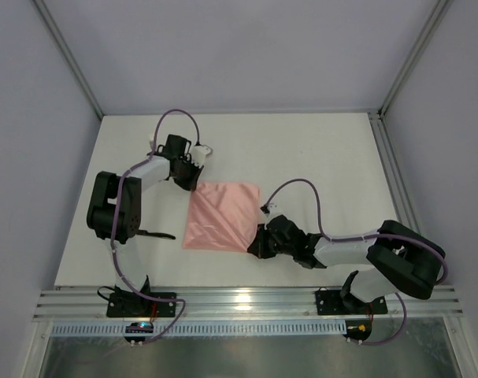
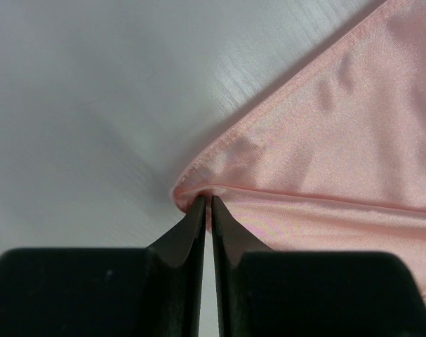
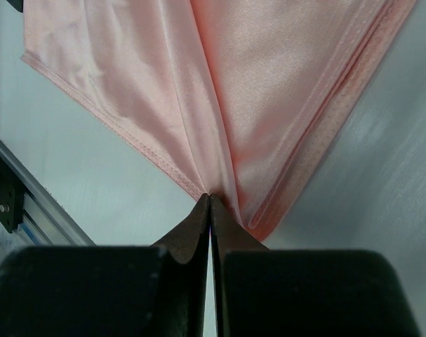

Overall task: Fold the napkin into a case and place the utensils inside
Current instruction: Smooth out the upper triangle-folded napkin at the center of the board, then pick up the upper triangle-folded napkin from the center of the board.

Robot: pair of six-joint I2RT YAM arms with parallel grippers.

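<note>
The salmon-pink napkin (image 1: 223, 216) lies flat on the white table, with a diagonal crease across it and doubled layers along one edge. My left gripper (image 1: 193, 183) is shut on its far left corner, seen pinched in the left wrist view (image 2: 208, 200). My right gripper (image 1: 257, 246) is shut on its near right corner, with cloth (image 3: 198, 84) gathered at the tips (image 3: 210, 198). One slim black utensil (image 1: 158, 234) lies left of the napkin, partly under the left arm. I see no second utensil and no finished case.
The white table (image 1: 317, 157) is bounded by metal frame posts at the back corners and a rail (image 1: 246, 303) along the near edge. The left arm's elbow (image 1: 113, 209) sits just left of the napkin.
</note>
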